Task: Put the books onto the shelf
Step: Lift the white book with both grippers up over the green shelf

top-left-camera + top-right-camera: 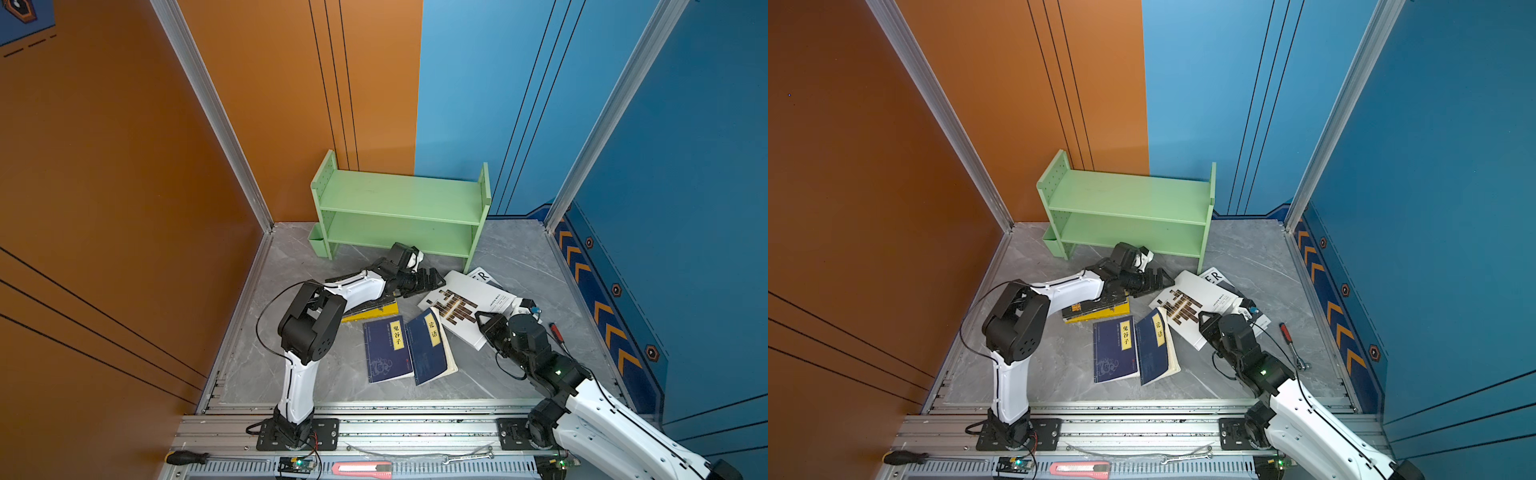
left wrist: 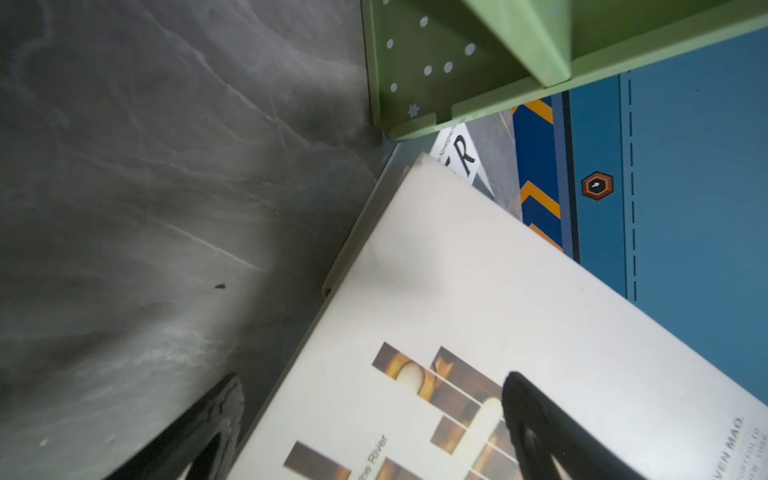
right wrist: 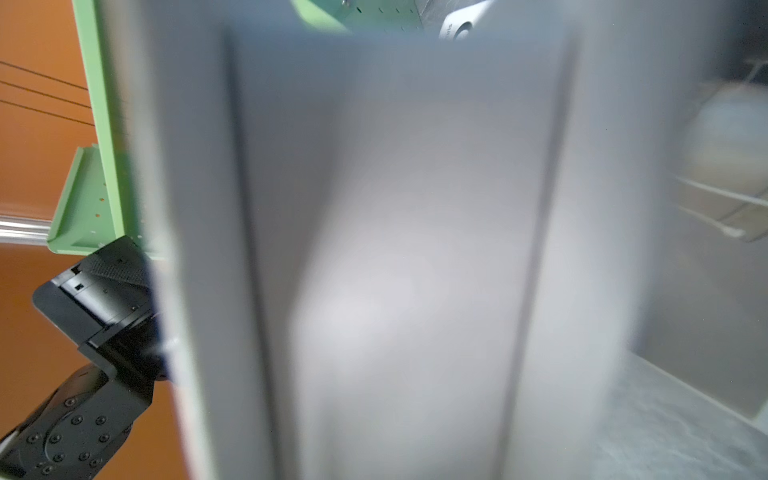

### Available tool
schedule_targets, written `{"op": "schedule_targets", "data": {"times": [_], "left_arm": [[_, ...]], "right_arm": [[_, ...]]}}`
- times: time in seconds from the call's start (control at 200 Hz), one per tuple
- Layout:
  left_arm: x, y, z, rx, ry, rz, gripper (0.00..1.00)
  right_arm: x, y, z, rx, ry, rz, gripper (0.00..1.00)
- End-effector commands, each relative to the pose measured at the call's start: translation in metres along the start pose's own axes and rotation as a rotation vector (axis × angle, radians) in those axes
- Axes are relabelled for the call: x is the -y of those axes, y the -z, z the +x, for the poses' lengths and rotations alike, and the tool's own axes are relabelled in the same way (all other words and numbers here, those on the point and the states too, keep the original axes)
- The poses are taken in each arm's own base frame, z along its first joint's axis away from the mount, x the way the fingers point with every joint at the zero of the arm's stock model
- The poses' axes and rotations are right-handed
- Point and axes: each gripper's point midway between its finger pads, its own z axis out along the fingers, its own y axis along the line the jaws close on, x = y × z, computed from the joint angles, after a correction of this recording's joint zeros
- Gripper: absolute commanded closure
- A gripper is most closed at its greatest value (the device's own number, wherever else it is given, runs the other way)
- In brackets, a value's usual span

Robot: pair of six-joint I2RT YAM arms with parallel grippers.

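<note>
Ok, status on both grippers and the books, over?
Left gripper open, straddling the barred white book's edge. Right gripper at its near edge, grip unclear. Shelf holds no books. Barred book lies partly on LOVER book.

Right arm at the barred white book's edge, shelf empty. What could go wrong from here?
1. The barred white book rests on the LOVER book and seems to touch a navy book; lifting it may drag either.
2. The left gripper, open, has one finger over that cover, so the rising book could hit it.
3. The right gripper is at one edge only; so large a book may sag or slip.
</note>
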Motion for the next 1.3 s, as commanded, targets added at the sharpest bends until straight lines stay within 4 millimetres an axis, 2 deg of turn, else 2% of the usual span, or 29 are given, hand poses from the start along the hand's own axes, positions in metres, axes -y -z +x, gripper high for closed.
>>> {"op": "schedule_targets", "data": {"times": [0.0, 0.07, 0.195, 0.315, 0.396, 0.451, 0.541, 0.636, 0.726, 0.801, 0.931, 1.016, 1.152, 1.292], "left_arm": [[0.024, 0.04, -0.018, 0.061, -0.036, 0.023, 0.02], [0.03, 0.058, -0.024, 0.074, -0.023, 0.045, 0.02], [0.048, 0.099, -0.034, 0.108, -0.042, 0.095, 0.02], [0.061, 0.142, -0.039, 0.126, -0.067, 0.116, 0.02], [0.068, 0.17, -0.049, 0.164, -0.068, 0.15, 0.02], [0.075, 0.188, -0.059, 0.193, -0.058, 0.191, 0.02], [0.088, 0.216, -0.08, 0.257, -0.039, 0.273, 0.02], [0.109, 0.242, -0.099, 0.326, -0.023, 0.38, 0.02], [0.13, 0.26, -0.112, 0.37, -0.028, 0.488, 0.02], [0.14, 0.27, -0.119, 0.4, -0.013, 0.558, 0.02], [0.159, 0.296, -0.132, 0.474, 0.004, 0.712, 0.02], [0.16, 0.31, -0.136, 0.533, 0.01, 0.743, 0.02], [0.155, 0.317, -0.139, 0.568, 0.012, 0.726, 0.02], [0.147, 0.315, -0.144, 0.573, 0.041, 0.716, 0.02]], "right_arm": [[-0.016, 0.023, -0.024, 0.07, -0.01, -0.001, 0.81], [-0.026, 0.033, -0.034, 0.078, -0.018, -0.009, 0.79], [-0.065, 0.067, -0.062, 0.119, 0.039, -0.028, 0.79], [-0.121, 0.117, -0.097, 0.182, 0.165, -0.059, 0.79], [-0.158, 0.144, -0.111, 0.197, 0.238, -0.119, 0.79], [-0.184, 0.159, -0.116, 0.193, 0.271, -0.182, 0.8], [-0.224, 0.17, -0.121, 0.171, 0.311, -0.272, 0.8], [-0.267, 0.163, -0.119, 0.135, 0.353, -0.384, 0.79], [-0.307, 0.138, -0.115, 0.095, 0.385, -0.495, 0.79], [-0.331, 0.119, -0.112, 0.057, 0.402, -0.557, 0.79], [-0.352, 0.093, -0.115, 0.017, 0.375, -0.614, 0.79], [-0.361, 0.086, -0.119, 0.009, 0.353, -0.665, 0.79], [-0.37, 0.075, -0.117, -0.016, 0.338, -0.717, 0.79], [-0.382, 0.066, -0.11, -0.077, 0.295, -0.809, 0.79]]}}
